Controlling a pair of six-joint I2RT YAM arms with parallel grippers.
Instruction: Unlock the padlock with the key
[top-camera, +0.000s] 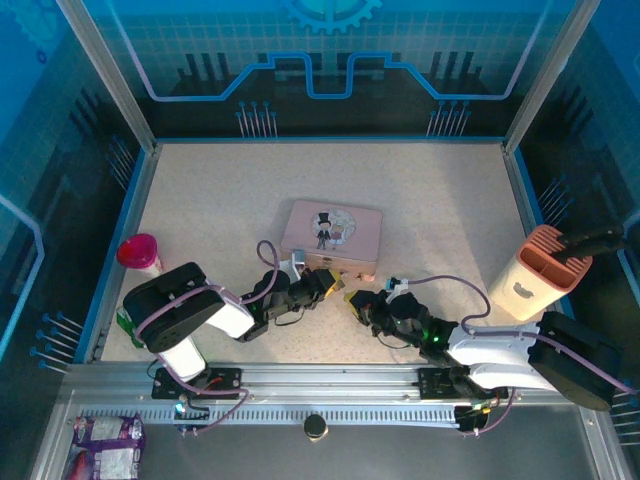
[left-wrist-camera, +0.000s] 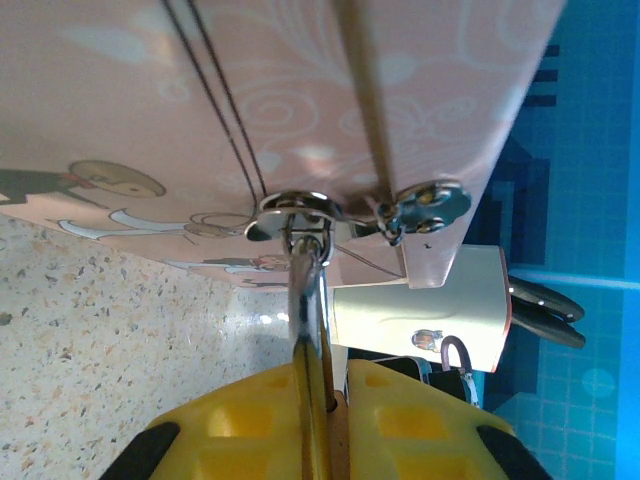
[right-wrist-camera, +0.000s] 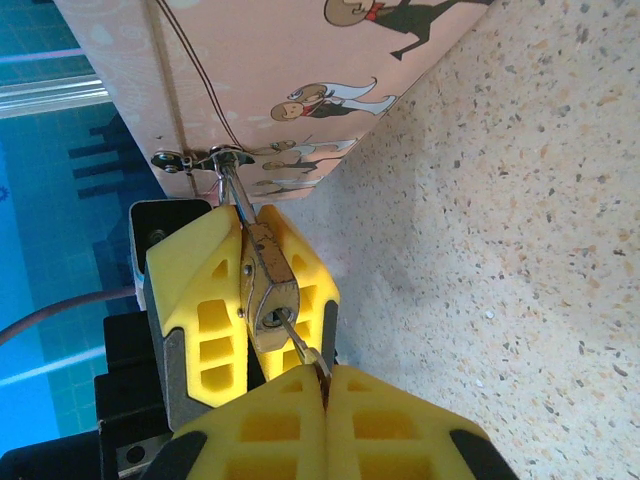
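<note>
**A:** What sort of place is this?

**B:** A robotics lab, a closed test cell. 2 robot arms, the left arm (top-camera: 190, 310) and the right arm (top-camera: 500, 350), are bolted to a slotted metal rail (top-camera: 330, 385) along the bottom of the frame.

**A:** And around them?

**B:** Aluminium frame posts (top-camera: 105, 70) rise at the upper left and upper right, boxing in a speckled table (top-camera: 200, 190). Blue panels (top-camera: 330, 60) wall the top and both sides, printed with a grid, circuit-like lines and a gear (top-camera: 330, 12) at top centre.

**A:** Do the wrist cameras agree?

**B:** Yes. The same blue grid backdrop (left-wrist-camera: 600, 300) fills the right edge of the left wrist view.
</note>
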